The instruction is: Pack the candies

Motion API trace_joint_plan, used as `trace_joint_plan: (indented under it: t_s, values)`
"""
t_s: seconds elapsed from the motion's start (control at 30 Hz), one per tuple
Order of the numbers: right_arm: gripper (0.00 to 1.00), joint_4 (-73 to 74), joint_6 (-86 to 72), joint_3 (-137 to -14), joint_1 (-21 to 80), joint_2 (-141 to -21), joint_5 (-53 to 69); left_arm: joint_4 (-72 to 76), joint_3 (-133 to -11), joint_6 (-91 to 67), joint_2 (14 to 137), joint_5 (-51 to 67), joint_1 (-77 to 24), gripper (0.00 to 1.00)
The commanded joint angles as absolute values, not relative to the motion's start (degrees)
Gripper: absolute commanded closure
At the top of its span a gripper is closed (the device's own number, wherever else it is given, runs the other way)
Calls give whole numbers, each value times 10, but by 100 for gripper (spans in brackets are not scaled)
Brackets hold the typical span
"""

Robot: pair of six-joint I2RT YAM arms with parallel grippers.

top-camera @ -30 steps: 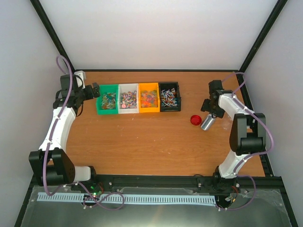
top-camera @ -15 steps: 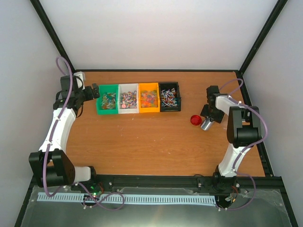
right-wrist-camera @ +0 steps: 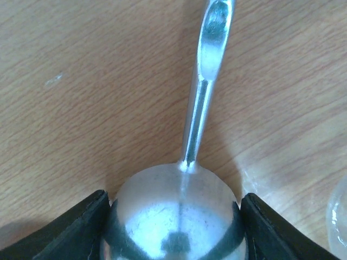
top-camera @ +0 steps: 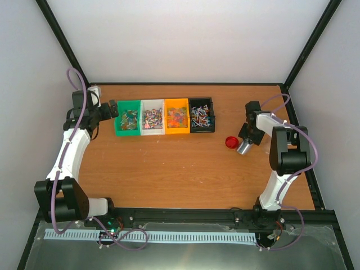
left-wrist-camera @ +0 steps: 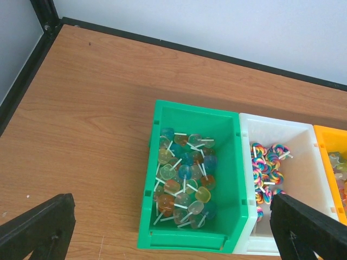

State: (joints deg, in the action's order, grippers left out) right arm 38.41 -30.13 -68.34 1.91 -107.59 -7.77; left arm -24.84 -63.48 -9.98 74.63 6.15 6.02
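Observation:
The candies fill four bins in a row: green point(top-camera: 128, 130), white point(top-camera: 152, 131), orange point(top-camera: 176, 131) and black point(top-camera: 201, 129). In the left wrist view, translucent lollipops point(left-wrist-camera: 184, 179) lie in the green bin point(left-wrist-camera: 227, 162) and rainbow swirl ones point(left-wrist-camera: 267, 172) in the white bin point(left-wrist-camera: 303, 162). My left gripper point(top-camera: 111, 108) is open and empty just left of the green bin; it also shows in the left wrist view point(left-wrist-camera: 171, 216). My right gripper point(top-camera: 248, 136) point(right-wrist-camera: 173, 216) is shut on the bowl of the silver scoop point(top-camera: 243, 147) point(right-wrist-camera: 200, 108), low over the table.
A red round lid point(top-camera: 230, 142) lies just left of the scoop. A clear rounded edge point(right-wrist-camera: 339, 216) shows at the right border of the right wrist view. The black frame rail point(left-wrist-camera: 32, 59) runs along the table's left edge.
The right arm has lowered its gripper. Its gripper has closed on the scoop. The left arm has not moved.

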Motion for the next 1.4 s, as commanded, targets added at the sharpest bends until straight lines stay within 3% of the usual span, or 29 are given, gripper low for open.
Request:
trace_joint_plan:
  t_s: [0.0,0.2,0.43,0.53,0.63,0.83,0.93,1.07,1.37]
  values:
    - [47,391,-309,-701,18,-1022,-62,-243,-639,-95,742,68,57,0]
    - [47,330,-290,-696,18,-939,23,-252,-639,-30,728,173,57,0]
    - [51,182,-292,-719,21,-864,218,-296,-678,49,715,493,57,0]
    - [51,98,-343,-751,29,-871,323,-198,-673,-11,721,633,41,0]
    - [55,25,-377,-783,54,-881,385,-75,-674,-128,739,697,1,0]
    - [56,-85,-409,-820,105,-893,461,113,-695,-300,787,701,-92,4]
    - [62,-130,-434,-833,125,-907,477,283,-688,-431,816,669,-128,6]
    - [58,-171,-459,-857,159,-926,487,482,-695,-557,861,624,-165,8]
    - [60,-232,-518,-893,200,-956,493,529,-741,-590,924,554,-226,24]
